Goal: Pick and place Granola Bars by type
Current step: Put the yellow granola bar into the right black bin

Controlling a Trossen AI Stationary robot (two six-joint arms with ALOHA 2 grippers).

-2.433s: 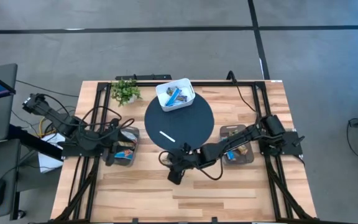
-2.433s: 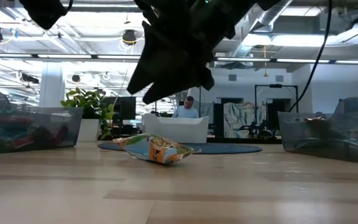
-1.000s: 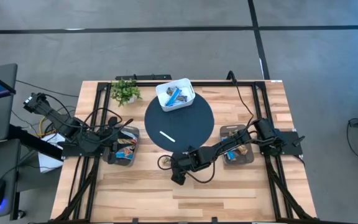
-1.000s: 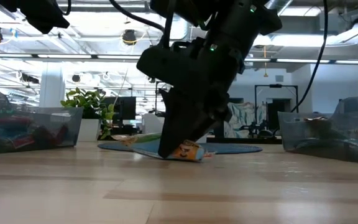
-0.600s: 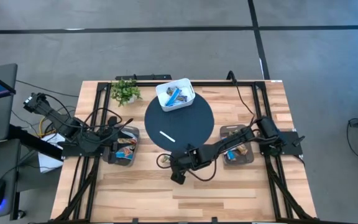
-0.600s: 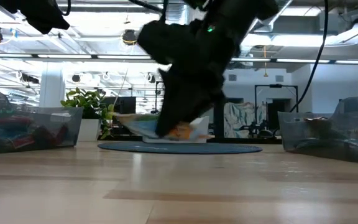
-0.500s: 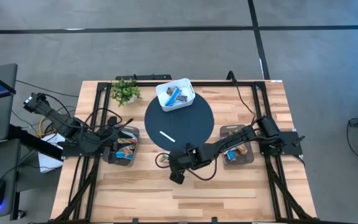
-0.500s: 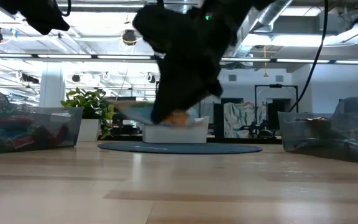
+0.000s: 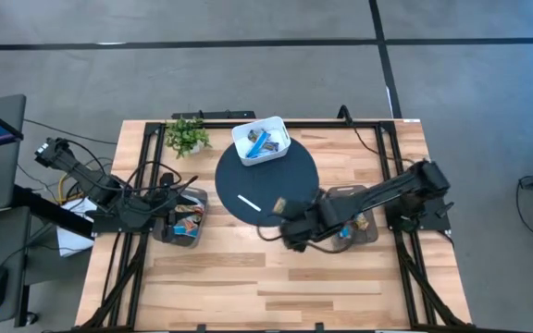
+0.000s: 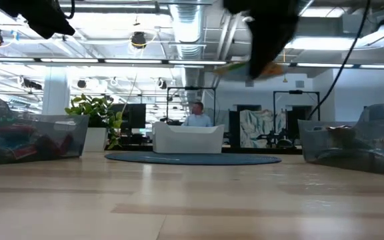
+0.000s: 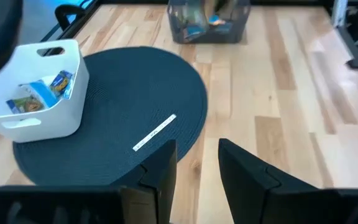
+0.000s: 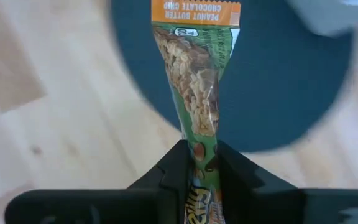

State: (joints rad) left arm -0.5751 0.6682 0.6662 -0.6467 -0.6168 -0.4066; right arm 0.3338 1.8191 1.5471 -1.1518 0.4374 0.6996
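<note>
Above the lower right edge of the round dark blue mat [image 9: 266,180], the right gripper [image 9: 283,219] holds a green-and-orange wrapped granola bar [image 12: 197,81] in the air. Its jaws are closed on one end of the bar, and the rest of the wrapper sticks out past the fingers [image 12: 174,171]. In the low view the same bar [image 10: 262,67] hangs high over the light wooden bench [image 9: 211,277], not touching it.

The left gripper [image 11: 197,158] waits at the left side of the bench, over the clear plastic bin on the left [image 9: 185,220], which contains several wrapped bars. Its jaws stand a little apart and there is nothing between them.

A second clear plastic bin [image 9: 354,227] stands on the right side of the bench, under the right arm, also with wrapped bars inside. At the far edge of the mat sits a white rounded square box [image 9: 261,140] with a few blue-and-white bars [image 11: 36,96] in it. A thin white stick [image 9: 249,201] lies on the mat, well apart from the box. A small green potted plant [image 9: 186,135] stands on the bench near the far left corner, beside the box. In the room behind, a person [image 10: 197,115] sits at a desk.
</note>
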